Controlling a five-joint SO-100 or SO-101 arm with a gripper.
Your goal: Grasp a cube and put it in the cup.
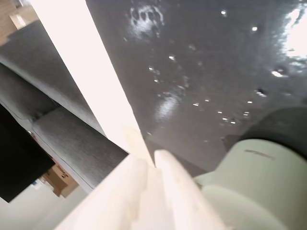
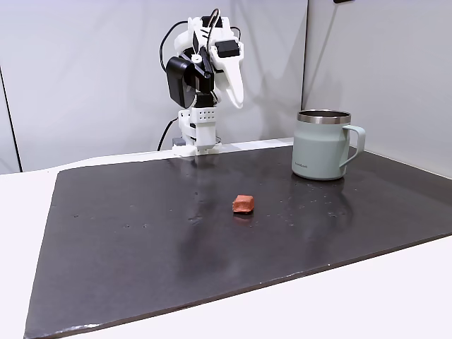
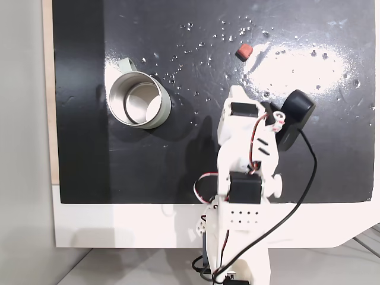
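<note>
Nearest the front edge of the dark slate mat [image 2: 141, 261], the tiny reddish-brown cube [image 2: 243, 203] lies alone in the open. Further back and to the right in this fixed view stands the pale grey-green mug with a steel rim [image 2: 321, 145], upright, handle turned away from the arm. Behind both, the white two-finger gripper [image 2: 236, 95] hangs folded high at the base, its fingers [image 1: 177, 191] pressed together and empty. To grasp cleanly, I'd say it should spread wide, reach well forward and descend straight over the cube.
</note>
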